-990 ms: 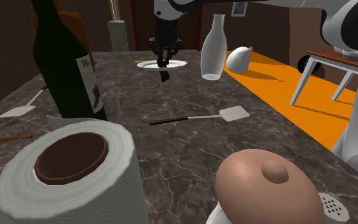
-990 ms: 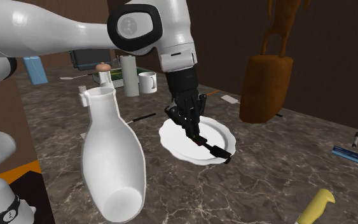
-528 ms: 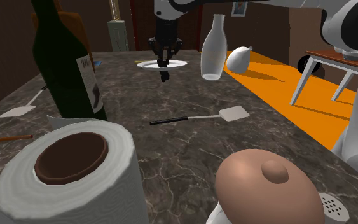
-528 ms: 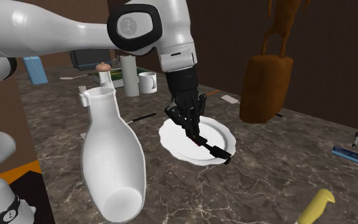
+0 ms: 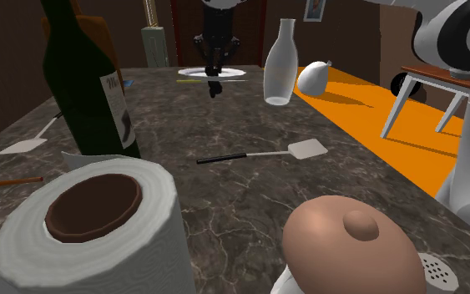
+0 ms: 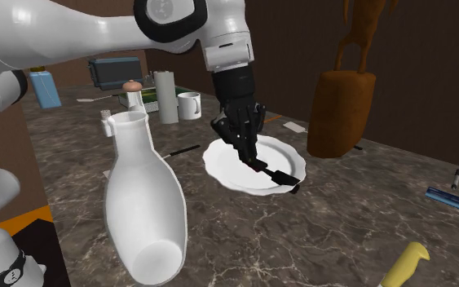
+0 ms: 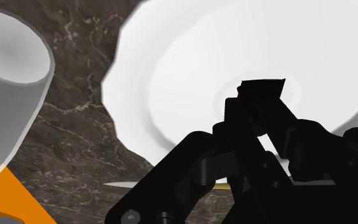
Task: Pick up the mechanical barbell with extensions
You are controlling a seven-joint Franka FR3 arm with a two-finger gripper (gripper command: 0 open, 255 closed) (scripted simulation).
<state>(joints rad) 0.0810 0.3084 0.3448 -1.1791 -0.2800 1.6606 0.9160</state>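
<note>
The barbell (image 6: 278, 176) is a slim black rod with thicker ends. It hangs slanted just above a white plate (image 6: 226, 167), and my black gripper (image 6: 249, 154) is shut on its upper end. In the shoulder view the gripper (image 5: 214, 67) is at the far end of the marble table, with the barbell (image 5: 214, 87) dangling under it in front of the plate (image 5: 193, 73). Seen from the wrist, the fingers (image 7: 234, 146) clasp the black barbell (image 7: 261, 93) over the plate (image 7: 184, 70).
A tall white bottle (image 6: 143, 204) stands close beside the plate, clear-looking in the shoulder view (image 5: 280, 63). A dark green bottle (image 5: 83, 75), a paper roll (image 5: 91, 219) and a spatula (image 5: 268, 154) lie nearer the stand. A brown object (image 6: 341, 110) stands past the plate.
The gripper has risen a little with the barbell shut in it. The plate has come up with the rod, whose low end is still at its rim.
</note>
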